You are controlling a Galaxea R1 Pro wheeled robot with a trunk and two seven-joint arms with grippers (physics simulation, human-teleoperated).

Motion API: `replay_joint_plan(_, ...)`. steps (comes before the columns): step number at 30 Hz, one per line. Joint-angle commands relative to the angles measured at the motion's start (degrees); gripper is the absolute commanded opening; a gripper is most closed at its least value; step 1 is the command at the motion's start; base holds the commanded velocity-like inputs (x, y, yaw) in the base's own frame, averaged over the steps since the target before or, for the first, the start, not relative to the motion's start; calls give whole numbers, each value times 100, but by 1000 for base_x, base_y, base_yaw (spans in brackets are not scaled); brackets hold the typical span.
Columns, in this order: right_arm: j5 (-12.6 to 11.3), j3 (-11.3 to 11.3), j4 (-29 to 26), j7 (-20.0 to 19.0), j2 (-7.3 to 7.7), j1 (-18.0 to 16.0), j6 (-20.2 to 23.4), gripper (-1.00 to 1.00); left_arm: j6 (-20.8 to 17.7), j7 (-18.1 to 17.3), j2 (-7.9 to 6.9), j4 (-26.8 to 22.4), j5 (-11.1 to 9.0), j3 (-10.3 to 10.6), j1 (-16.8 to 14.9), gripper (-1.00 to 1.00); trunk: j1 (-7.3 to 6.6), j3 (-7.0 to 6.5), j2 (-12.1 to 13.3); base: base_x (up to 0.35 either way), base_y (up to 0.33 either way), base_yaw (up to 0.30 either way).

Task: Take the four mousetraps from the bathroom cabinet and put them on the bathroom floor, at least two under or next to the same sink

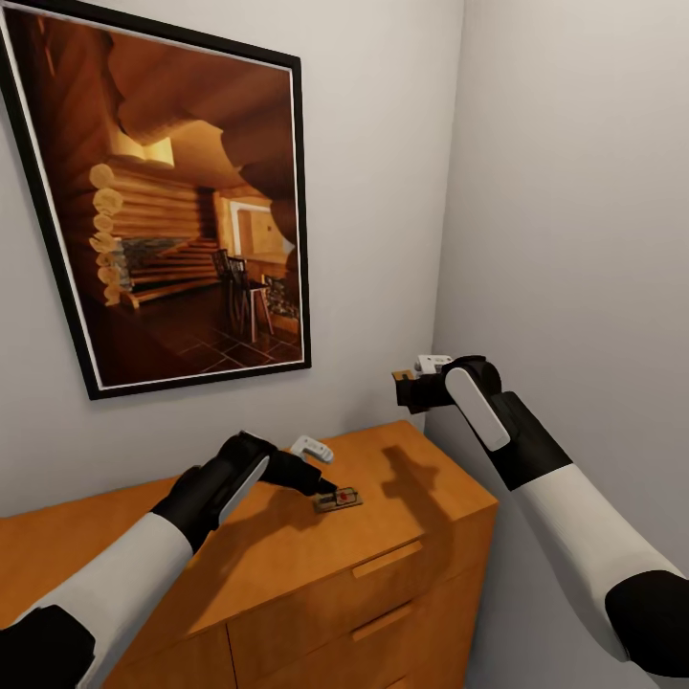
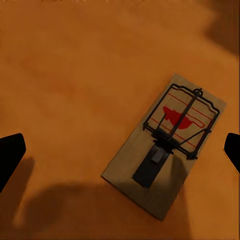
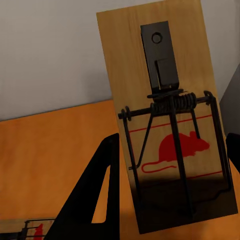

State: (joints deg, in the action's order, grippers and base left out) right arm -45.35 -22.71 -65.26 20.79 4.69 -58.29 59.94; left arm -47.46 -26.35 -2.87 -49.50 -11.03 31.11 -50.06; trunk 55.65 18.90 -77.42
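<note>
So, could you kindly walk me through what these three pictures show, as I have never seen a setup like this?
It is a simulated two-armed robot. The large picture comes from its head camera, looking down over an orange-brown cabinet below a framed picture. The other two come from cameras at each wrist. The left end effector hovers open above a mousetrap lying flat on the cabinet top. The right end effector is raised near the wall corner, gripping a second mousetrap, a wooden board with a spring bar and red mouse print.

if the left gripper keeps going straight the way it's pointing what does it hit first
Most likely the mousetrap lying flat on the cabinet top: it sits between the open left gripper's fingers, though the remaining gap is unclear.
</note>
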Motion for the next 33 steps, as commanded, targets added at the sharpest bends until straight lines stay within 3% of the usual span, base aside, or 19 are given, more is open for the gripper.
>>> replay_joint_plan(1,-70,-14,-5,50,5,-7,6,-100,-31,25,7,4,-50,18,-15,100,0,8,-5,0,0,0)
replay_joint_plan(6,-70,-14,1,53,1,-7,6,-100,-22,25,84,32,-41,18,-37,100,0,8,-5,0,0,0)
replay_joint_plan(11,-70,-14,4,53,-3,-7,6,-100,-18,25,274,93,135,22,-46,100,0,8,-5,0,0,0)
replay_joint_plan(14,-70,-14,4,51,-1,-7,6,-100,-18,27,382,191,291,21,-47,100,0,8,-5,0,0,0)
replay_joint_plan(19,-70,-14,4,50,3,-7,6,-100,-8,23,663,491,717,21,-47,100,0,8,-5,0,0,0)
replay_joint_plan(26,-70,-14,4,49,5,-7,6,-100,1,18,752,618,871,19,-47,100,0,8,-5,0,0,0)
replay_joint_plan(33,-70,-14,4,48,5,-5,6,-100,5,16,766,663,894,18,-47,100,0,8,-5,0,0,0)
